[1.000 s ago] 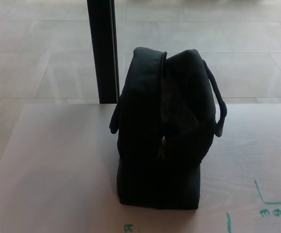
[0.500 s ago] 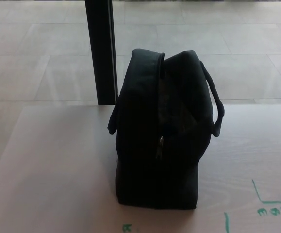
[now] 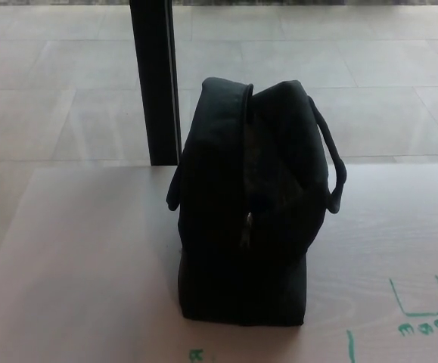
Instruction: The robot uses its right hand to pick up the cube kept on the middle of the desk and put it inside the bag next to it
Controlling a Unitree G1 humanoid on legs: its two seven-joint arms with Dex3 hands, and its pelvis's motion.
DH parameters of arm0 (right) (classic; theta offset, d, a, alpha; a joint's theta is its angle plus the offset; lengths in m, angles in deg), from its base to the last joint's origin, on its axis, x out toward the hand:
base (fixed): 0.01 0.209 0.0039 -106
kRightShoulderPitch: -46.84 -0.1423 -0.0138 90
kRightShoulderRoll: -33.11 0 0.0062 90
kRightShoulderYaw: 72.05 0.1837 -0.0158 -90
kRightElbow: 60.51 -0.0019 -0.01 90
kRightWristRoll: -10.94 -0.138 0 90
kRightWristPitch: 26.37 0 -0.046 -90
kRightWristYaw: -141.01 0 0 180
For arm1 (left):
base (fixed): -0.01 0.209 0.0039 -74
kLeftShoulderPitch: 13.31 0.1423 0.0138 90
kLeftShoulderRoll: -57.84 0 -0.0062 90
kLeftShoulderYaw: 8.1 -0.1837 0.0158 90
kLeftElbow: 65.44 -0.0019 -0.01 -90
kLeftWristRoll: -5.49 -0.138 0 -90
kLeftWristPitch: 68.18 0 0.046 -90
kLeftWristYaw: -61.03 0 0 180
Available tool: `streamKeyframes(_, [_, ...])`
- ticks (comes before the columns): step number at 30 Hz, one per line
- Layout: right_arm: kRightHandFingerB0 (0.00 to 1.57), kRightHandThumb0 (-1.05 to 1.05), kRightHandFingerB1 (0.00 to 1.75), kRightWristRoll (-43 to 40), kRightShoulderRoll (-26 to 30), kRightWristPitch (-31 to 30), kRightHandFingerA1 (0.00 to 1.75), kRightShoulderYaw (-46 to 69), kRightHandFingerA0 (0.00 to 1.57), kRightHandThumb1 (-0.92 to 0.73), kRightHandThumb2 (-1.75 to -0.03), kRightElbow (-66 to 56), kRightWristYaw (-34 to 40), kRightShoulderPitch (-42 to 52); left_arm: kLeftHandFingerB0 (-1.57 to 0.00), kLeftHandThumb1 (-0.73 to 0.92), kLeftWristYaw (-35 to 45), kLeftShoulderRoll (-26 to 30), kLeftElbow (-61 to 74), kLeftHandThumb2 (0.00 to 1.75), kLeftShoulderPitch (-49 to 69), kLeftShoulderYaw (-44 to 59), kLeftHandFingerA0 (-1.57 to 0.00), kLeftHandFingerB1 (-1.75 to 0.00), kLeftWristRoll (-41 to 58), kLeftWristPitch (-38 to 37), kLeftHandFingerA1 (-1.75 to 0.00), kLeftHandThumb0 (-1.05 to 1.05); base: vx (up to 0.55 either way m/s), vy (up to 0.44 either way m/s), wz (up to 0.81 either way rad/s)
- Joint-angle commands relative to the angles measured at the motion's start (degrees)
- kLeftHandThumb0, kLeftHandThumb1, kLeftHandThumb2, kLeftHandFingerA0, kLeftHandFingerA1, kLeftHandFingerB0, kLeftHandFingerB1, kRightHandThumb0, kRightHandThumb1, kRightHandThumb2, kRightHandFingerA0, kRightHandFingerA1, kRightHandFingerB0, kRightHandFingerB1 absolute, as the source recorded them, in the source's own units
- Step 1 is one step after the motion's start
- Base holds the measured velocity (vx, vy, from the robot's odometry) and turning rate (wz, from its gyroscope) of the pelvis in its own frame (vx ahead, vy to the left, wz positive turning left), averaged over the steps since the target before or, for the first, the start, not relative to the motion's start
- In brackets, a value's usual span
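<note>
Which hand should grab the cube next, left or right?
I can't pick from this picture: neither hand shows, and no cube shows either. Only the black bag stands upright on the desk, its zip wide open from the top to about halfway down. The task names the right hand, so right is my hedged guess.

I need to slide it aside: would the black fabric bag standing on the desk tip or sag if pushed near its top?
The black fabric bag stands taller than its narrow base, so a high push would probably tip it. Its soft, creased top and drooping side handle suggest it would dent before sliding. Pushing low looks safer on the pale wooden desk.
</note>
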Motion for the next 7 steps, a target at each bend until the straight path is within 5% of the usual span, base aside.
streamKeyframes(1, [0.10, -0.82, 0.66, -5.55, -9.78, 8.24, 0.86, 5.08, 0.00, -0.85, -0.65, 13.90, 24.27, 7.01, -0.01, 0.56, -3.20, 2.95, -9.75, 0.97, 2.54, 0.08, -0.04, -0.36, -4.92, -7.06, -0.50, -0.72, 0.00, 0.000, 0.00])
streamKeyframes(2, [0.09, -0.82, 0.63, -6.70, -10.90, 9.03, 0.84, 4.68, 0.01, -0.86, -0.66, 13.67, 22.44, 7.55, -0.03, 0.55, -3.22, 2.92, -10.15, 0.97, 2.84, 0.00, -0.03, -0.36, -5.02, -7.17, -0.50, -0.72, 0.00, 0.000, 0.00])
streamKeyframes(3, [0.07, -0.82, 0.64, -7.56, -11.85, 11.64, 0.84, 3.51, 0.00, -0.85, -0.65, 14.48, 20.25, 8.61, -0.07, 0.77, -3.34, 3.14, -11.44, 0.63, 3.11, -0.65, -0.09, -0.26, -5.85, -8.08, -0.42, -0.75, 0.00, 0.000, 0.00])
streamKeyframes(7, [0.07, -0.85, 0.65, -9.63, -12.16, 15.52, 0.83, 1.42, 0.00, -0.82, -0.65, 17.56, 16.10, 10.03, -0.07, 0.77, -3.48, 3.30, -15.26, 0.64, 2.61, -1.58, -0.09, -0.25, -6.40, -9.57, -0.42, -0.72, 0.00, 0.000, 0.00])
